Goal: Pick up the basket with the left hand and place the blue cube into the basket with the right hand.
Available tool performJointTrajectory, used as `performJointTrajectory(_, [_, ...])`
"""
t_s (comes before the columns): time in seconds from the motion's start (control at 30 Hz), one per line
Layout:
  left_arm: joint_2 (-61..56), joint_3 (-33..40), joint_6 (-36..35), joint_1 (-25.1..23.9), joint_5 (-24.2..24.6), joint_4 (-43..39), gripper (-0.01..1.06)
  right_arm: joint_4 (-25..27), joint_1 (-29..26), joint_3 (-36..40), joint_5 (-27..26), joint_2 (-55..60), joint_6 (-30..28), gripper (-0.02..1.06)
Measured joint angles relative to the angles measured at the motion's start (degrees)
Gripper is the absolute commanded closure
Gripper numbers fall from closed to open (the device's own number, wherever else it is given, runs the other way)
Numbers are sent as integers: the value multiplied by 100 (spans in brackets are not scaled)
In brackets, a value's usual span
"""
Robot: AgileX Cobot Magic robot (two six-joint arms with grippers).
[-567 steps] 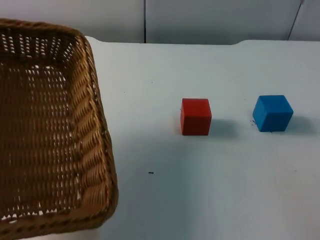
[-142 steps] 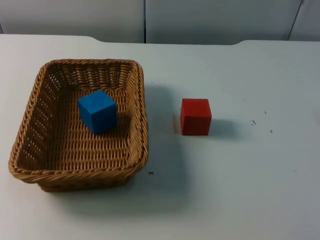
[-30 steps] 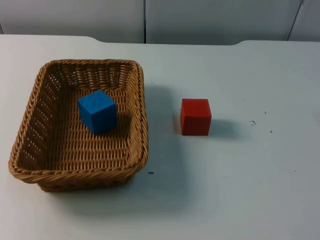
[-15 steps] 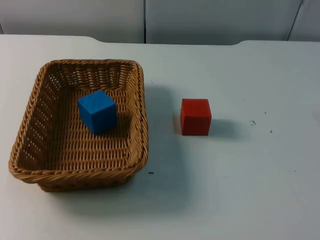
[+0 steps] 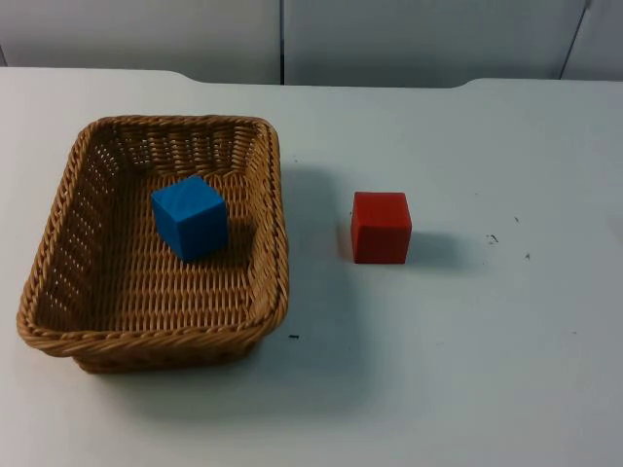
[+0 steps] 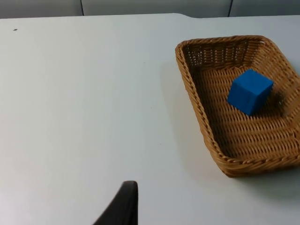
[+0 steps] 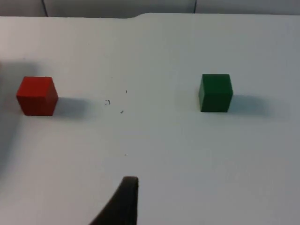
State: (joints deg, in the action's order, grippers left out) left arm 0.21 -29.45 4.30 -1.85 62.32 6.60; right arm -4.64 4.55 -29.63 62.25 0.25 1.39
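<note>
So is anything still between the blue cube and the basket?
Nothing is: the blue cube already sits inside the basket, which rests on the table. The red cube stands apart beside the basket.

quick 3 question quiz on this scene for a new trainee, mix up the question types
1. True or false: the blue cube lies inside the basket.
2. Which cube stands on the table just beside the basket? A) red B) green C) yellow
3. Fill in: the right wrist view shows the red cube and, apart from it, a ___ cube.

Key: 1 true; 2 A; 3 green.
</note>
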Motion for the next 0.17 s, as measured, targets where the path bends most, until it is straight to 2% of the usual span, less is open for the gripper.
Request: performJointTrajectory(0.17, [0,0,0,0,0,-45,0,0,-231,0,0,0,0,0])
